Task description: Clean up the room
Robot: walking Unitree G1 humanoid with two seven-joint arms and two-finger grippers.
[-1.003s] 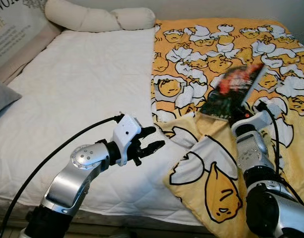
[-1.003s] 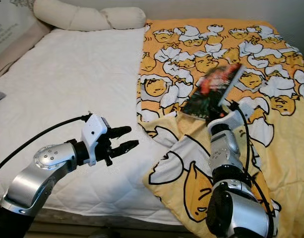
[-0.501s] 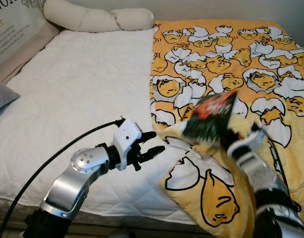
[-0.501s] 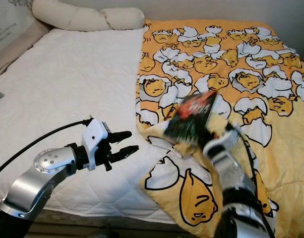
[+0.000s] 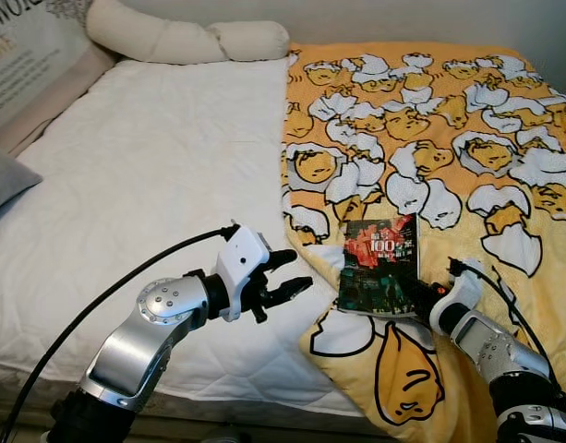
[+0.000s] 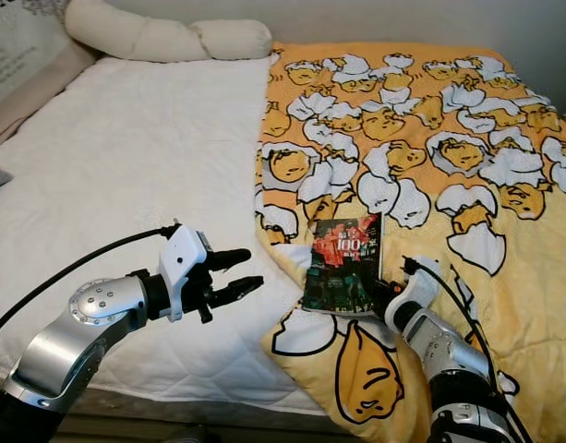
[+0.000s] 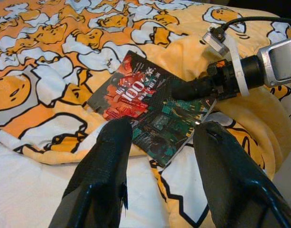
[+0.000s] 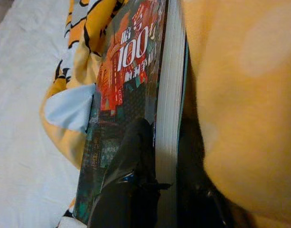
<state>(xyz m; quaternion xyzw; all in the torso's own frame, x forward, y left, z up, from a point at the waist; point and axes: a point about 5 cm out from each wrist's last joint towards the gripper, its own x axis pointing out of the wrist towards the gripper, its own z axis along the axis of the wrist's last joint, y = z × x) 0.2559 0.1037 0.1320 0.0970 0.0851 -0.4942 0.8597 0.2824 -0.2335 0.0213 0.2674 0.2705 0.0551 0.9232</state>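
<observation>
Dark paperback book with red-and-teal cover: pinched at right edge by right end effector, fingers clamped on cover and pages, above yellow egg-print blanket on bed. Left end effector: fingers spread, empty, over white quilted mattress, just beside book. Judged: book picked up, not yet put away; tidying incomplete.

Bed wearing a white quilted cover, with a long cream bolster pillow lying along its head end. A yellow cartoon-egg blanket is covering the right half, its near corner folding over the front edge; a grey cushion is resting at the left edge.
</observation>
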